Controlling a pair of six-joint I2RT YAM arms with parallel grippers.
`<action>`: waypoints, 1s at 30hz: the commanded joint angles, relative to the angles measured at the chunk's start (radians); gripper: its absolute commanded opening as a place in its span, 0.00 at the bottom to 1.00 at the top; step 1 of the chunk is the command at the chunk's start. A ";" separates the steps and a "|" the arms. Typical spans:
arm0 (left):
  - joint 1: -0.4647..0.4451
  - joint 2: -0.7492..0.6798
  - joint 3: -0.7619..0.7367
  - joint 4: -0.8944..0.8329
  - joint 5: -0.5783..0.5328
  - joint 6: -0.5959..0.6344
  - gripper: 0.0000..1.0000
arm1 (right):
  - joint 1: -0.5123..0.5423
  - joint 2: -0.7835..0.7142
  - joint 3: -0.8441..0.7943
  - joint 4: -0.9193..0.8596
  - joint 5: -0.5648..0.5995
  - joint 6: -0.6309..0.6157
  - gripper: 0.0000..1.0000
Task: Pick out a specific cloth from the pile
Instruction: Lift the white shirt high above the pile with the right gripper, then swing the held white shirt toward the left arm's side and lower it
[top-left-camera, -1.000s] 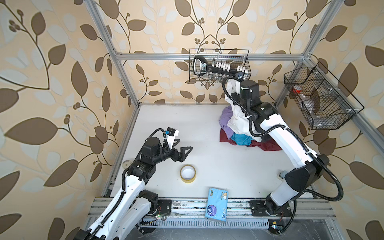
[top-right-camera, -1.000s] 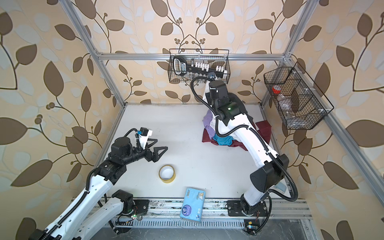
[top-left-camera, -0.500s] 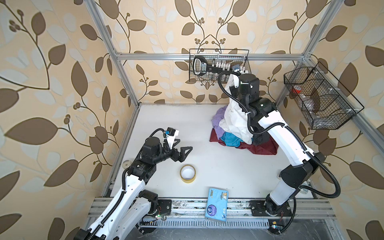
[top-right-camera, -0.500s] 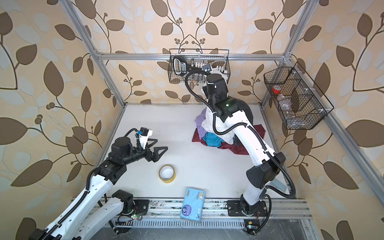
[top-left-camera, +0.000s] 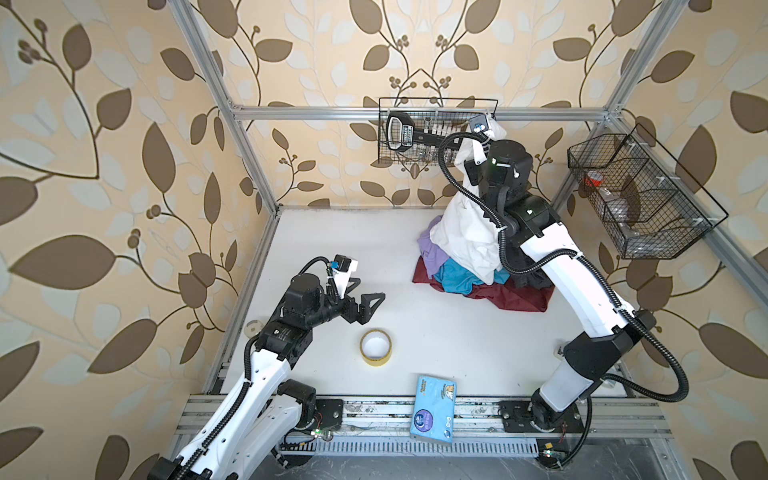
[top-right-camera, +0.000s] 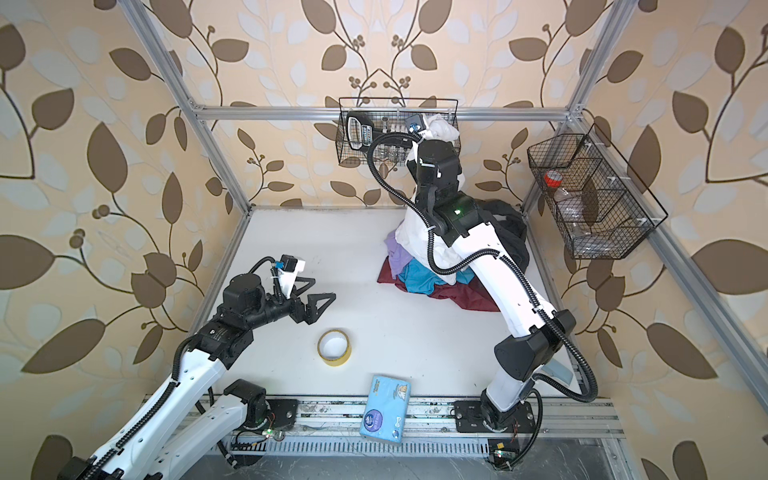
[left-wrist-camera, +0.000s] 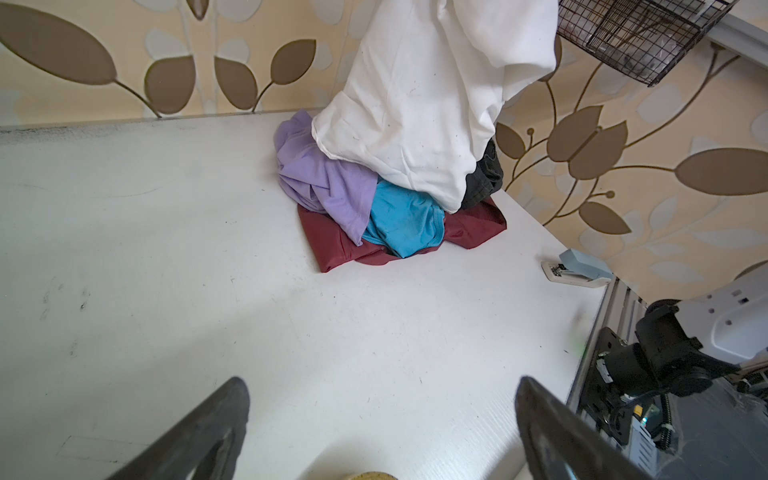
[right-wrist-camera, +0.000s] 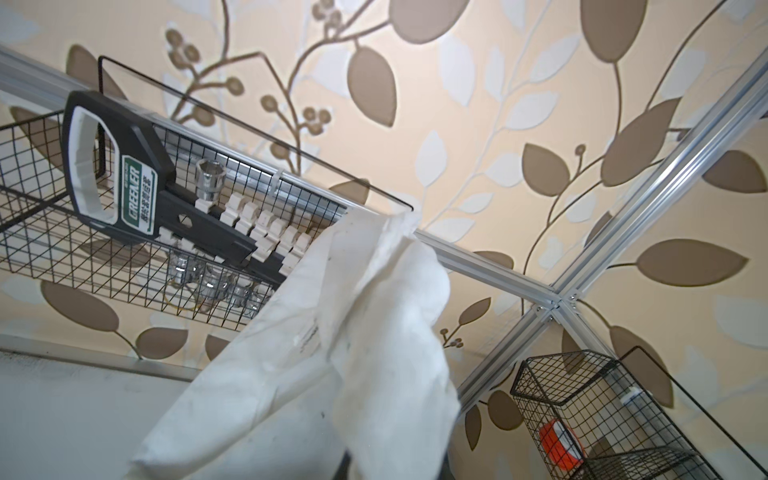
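Cloth (top-left-camera: 465, 232): my right tool (top-left-camera: 491, 132), clenched on it, holds it high to draw it off pile (top-left-camera: 457, 278); left tool (top-left-camera: 365, 292) spread, idle above bench (top-left-camera: 332, 232).

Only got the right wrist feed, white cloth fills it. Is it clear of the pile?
Observer: No. In the left wrist view the white shirt hangs with its lower end draped on the pile.
Operator: Left arm?
Observer: The left gripper is open and empty, near the yellow tape roll.
Operator: What's in the pile?
Observer: Four show: lilac garment, teal garment, maroon garment, dark grey garment.
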 joint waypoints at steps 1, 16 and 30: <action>-0.012 -0.001 0.024 0.014 0.007 0.020 0.99 | 0.022 -0.061 0.055 0.123 0.049 -0.061 0.00; -0.019 -0.075 0.024 0.005 -0.109 -0.013 0.99 | 0.173 -0.083 0.186 0.012 -0.243 0.139 0.00; -0.064 -0.294 0.024 -0.016 -0.248 -0.046 0.99 | 0.214 0.161 0.320 -0.067 -0.744 0.377 0.00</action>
